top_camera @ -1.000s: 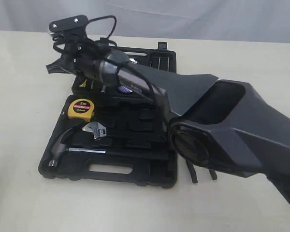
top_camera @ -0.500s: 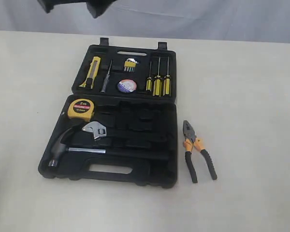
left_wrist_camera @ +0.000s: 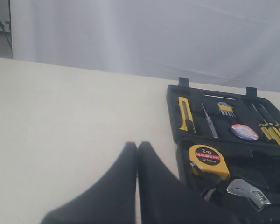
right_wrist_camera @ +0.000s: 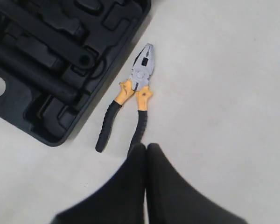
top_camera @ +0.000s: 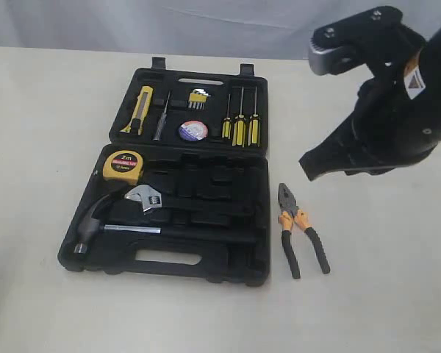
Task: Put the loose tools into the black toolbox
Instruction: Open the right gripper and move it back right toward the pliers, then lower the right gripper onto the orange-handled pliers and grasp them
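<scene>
One tool lies loose. Left to right: tape measure (top_camera: 123, 166), utility knife (top_camera: 140, 110) and tape roll (top_camera: 193, 131) seated in the toolbox (top_camera: 261, 220); pliers (top_camera: 300, 226) on the table (top_camera: 382, 287) just beside its right wall. Fetching the pliers looks the step in hand. Right gripper (top_camera: 312, 163) hangs over the table near them, tilted down, jaws pressed together, empty; it must open, then descend. Left gripper (left_wrist_camera: 137, 151) likewise closed.

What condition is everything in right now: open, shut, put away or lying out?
black toolbox, open, lying flat on the table.
pliers, loose on the table beside the toolbox, handles slightly apart.
tape measure, seated in the toolbox.
utility knife, stowed in the lid.
tape roll, stowed in the lid.
left claw, shut, empty.
right claw, shut, empty, near the pliers.
</scene>
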Controlling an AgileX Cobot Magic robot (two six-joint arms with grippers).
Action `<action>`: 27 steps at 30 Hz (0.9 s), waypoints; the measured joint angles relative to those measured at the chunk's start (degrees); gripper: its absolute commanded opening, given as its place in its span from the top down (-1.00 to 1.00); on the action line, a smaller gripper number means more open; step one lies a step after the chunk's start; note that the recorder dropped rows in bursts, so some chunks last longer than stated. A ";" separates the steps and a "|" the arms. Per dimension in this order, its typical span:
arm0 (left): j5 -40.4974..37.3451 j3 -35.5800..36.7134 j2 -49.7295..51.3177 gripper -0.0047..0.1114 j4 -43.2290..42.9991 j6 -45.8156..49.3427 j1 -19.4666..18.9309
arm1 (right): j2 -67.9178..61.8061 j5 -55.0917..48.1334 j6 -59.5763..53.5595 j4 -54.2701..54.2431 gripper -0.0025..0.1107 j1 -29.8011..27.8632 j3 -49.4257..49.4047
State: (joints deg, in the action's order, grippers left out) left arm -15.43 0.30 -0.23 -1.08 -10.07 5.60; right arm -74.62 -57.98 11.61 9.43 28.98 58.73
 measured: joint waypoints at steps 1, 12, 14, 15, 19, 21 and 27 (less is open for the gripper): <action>0.00 0.00 0.00 0.92 0.00 0.00 0.00 | 0.24 1.35 0.00 -0.56 0.96 -0.95 -1.28; 0.00 0.00 0.00 0.92 0.00 0.00 0.00 | -10.10 6.43 0.00 -1.18 0.61 -1.85 -2.93; 0.00 0.00 0.00 0.92 0.00 0.00 0.00 | -12.76 7.68 0.00 -1.18 0.30 -1.85 -2.93; 0.00 0.00 0.00 0.92 0.00 0.00 0.00 | -14.18 8.87 0.00 -1.18 0.18 -1.85 -2.93; 0.00 0.00 0.00 0.92 0.00 0.00 0.00 | -18.76 13.35 0.24 -1.18 0.09 -1.85 -2.97; 0.00 0.00 0.00 0.92 0.00 0.00 0.00 | -20.67 14.98 0.59 -1.18 0.10 -1.85 -2.97; 0.00 0.00 0.00 0.92 0.00 0.00 0.00 | -25.25 16.18 0.95 -1.41 0.10 -2.85 -0.47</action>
State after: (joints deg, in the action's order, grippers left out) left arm -15.43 0.30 -0.23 -1.08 -10.07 5.60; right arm -99.88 -41.80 12.56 8.03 26.14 58.25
